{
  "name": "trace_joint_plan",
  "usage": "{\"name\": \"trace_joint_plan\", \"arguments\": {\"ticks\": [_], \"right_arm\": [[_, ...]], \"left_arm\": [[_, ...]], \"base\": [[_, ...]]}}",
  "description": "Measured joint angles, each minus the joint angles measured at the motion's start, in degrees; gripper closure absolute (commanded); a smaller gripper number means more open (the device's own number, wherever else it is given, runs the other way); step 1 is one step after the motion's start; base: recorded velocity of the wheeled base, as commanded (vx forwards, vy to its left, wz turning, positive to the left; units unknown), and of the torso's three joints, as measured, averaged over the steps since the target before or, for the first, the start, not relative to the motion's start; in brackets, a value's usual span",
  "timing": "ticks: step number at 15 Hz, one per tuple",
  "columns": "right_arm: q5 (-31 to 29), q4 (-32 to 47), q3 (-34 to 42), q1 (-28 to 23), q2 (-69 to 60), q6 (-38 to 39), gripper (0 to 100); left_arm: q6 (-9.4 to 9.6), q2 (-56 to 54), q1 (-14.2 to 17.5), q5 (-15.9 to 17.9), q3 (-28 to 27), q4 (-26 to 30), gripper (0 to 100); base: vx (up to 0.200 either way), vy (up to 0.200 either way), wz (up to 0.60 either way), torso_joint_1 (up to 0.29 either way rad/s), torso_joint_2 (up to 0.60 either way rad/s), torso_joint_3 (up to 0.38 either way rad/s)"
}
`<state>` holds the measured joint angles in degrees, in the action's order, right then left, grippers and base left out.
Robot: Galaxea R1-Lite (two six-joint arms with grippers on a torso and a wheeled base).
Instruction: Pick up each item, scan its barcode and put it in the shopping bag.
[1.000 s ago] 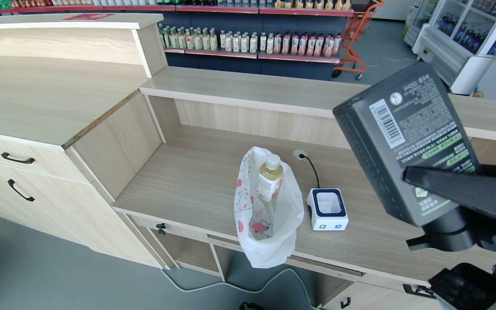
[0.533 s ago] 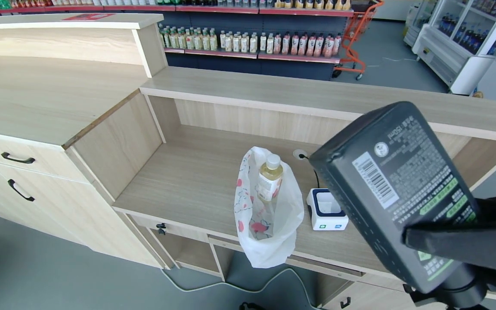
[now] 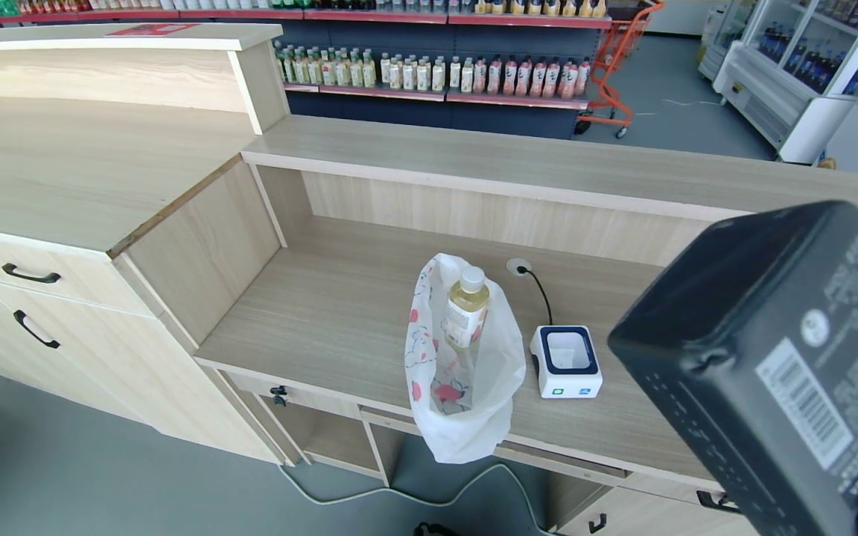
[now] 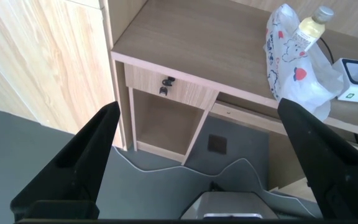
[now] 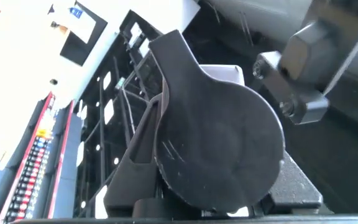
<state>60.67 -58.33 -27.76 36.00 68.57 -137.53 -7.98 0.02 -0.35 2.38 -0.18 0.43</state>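
Black item (image 3: 764,350) nearer, lower-right than before; barcode label (image 3: 804,403) seemingly facing camera.

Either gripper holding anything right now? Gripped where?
Right gripper holds the black container near its lower end, exact contact unclear. Left gripper open, empty.

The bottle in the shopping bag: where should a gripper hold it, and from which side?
Probably best at the neck of the bottle, just under its white cap, coming from above. It stands nearly upright, and the bag wraps its body, so only the top is free. The scanner stands close on the right.
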Motion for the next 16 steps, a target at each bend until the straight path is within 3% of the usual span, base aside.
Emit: {"name": "trace_joint_plan", "arguments": {"ticks": [2, 16], "right_arm": [[0.45, 2.74, -0.02, -0.56, -1.68, -0.8, 100], [1.62, 2.89, 0.3, -0.78, -3.96, -1.01, 100]], "left_arm": [[0.0, 0.0, 0.0, -0.02, 0.0, 0.0, 0], [0.0, 0.0, 0.0, 0.0, 0.0, 0.0, 0]], "base": [[0.0, 0.0, 0.0, 0.0, 0.0, 0.0], [0.0, 0.0, 0.0, 0.0, 0.0, 0.0]]}}
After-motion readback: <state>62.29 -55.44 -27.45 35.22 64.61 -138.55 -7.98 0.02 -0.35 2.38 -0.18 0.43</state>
